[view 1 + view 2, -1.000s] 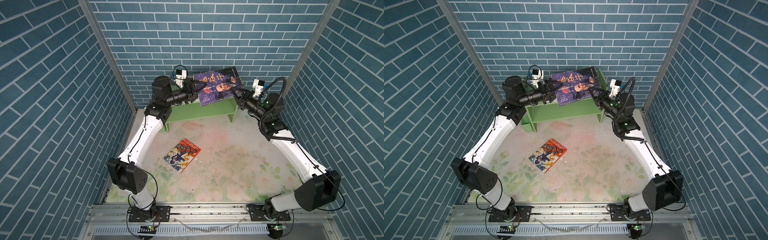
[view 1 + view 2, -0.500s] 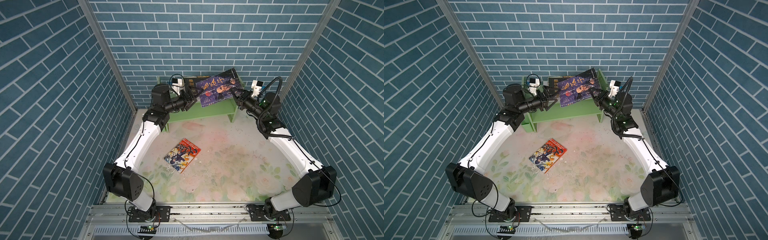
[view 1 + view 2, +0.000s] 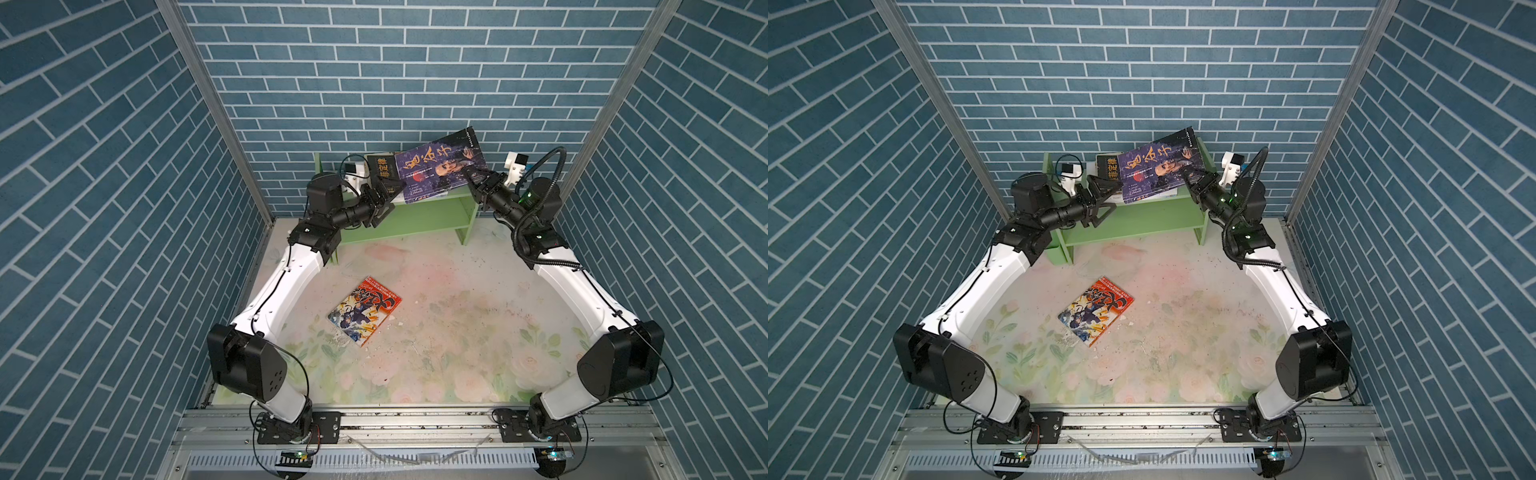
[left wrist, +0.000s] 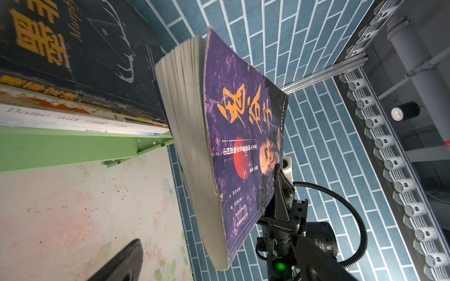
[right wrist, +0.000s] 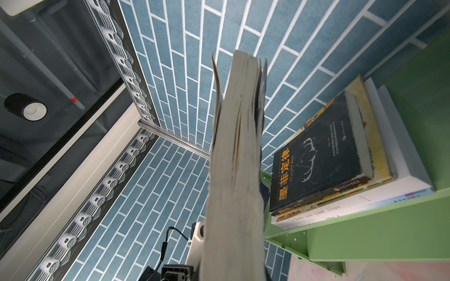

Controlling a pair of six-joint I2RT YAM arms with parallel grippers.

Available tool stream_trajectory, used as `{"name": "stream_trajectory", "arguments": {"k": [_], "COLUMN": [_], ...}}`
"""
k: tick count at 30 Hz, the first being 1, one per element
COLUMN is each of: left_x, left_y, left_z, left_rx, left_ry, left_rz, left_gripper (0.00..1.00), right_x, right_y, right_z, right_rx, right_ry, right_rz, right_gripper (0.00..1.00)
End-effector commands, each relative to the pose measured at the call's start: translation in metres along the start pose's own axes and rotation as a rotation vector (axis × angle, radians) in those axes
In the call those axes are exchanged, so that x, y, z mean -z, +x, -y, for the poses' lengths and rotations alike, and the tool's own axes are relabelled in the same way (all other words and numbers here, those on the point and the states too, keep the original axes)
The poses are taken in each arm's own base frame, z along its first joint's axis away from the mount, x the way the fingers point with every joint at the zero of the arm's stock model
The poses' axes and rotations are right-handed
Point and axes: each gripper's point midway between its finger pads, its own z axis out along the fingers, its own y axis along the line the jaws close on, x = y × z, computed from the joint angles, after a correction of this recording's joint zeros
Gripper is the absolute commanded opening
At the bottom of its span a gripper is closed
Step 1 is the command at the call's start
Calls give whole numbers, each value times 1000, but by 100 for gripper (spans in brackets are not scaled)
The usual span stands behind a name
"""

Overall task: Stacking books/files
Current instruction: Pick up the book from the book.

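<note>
A purple book (image 3: 440, 166) (image 3: 1158, 166) hangs tilted over the green shelf (image 3: 415, 216). My right gripper (image 3: 473, 176) (image 3: 1188, 176) is shut on its right edge, and the left wrist view shows that grip (image 4: 280, 185). In the right wrist view only the book's page edge (image 5: 236, 170) shows. My left gripper (image 3: 390, 197) (image 3: 1111, 198) stands wide open just left of the book's lower corner, touching nothing. A stack of books topped by a black one with orange characters (image 3: 380, 170) (image 5: 321, 160) lies on the shelf top. A red comic (image 3: 365, 309) lies on the table.
The shelf (image 3: 1142, 216) stands against the blue brick back wall, with its lower level bare. Brick side walls close in on both sides. The floral table surface (image 3: 457, 332) lies in front of the shelf, and the stack fills the shelf top's left part (image 4: 60, 146).
My left gripper has let go of the purple book's left edge, opened wide and moved down. The right gripper alone now holds the book, shifted slightly right.
</note>
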Motion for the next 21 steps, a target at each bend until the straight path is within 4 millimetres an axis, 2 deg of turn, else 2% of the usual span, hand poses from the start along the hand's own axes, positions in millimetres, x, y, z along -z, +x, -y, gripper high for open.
{"name": "stream_trajectory", "arguments": {"k": [1, 5, 11, 17, 21], "left_x": [-17, -27, -33, -36, -36], "left_y": [4, 1, -3, -7, -5], "left_z": [15, 29, 36, 38, 37], "left_rx": [10, 23, 27, 0, -52], "left_ry": [73, 134, 164, 152, 108], "left_rz": [-38, -49, -44, -40, -42], "left_gripper": [98, 86, 71, 42, 37], "right_x": [2, -1, -3, -11, -17], "right_y": [-15, -16, -17, -12, -7], "right_z": [-50, -47, -46, -35, -29], "right_rx": [20, 6, 6, -7, 4], "right_ry": [-164, -179, -184, -164, -136], "right_rz": [36, 41, 49, 34, 14], "right_gripper": [0, 0, 0, 0, 0]}}
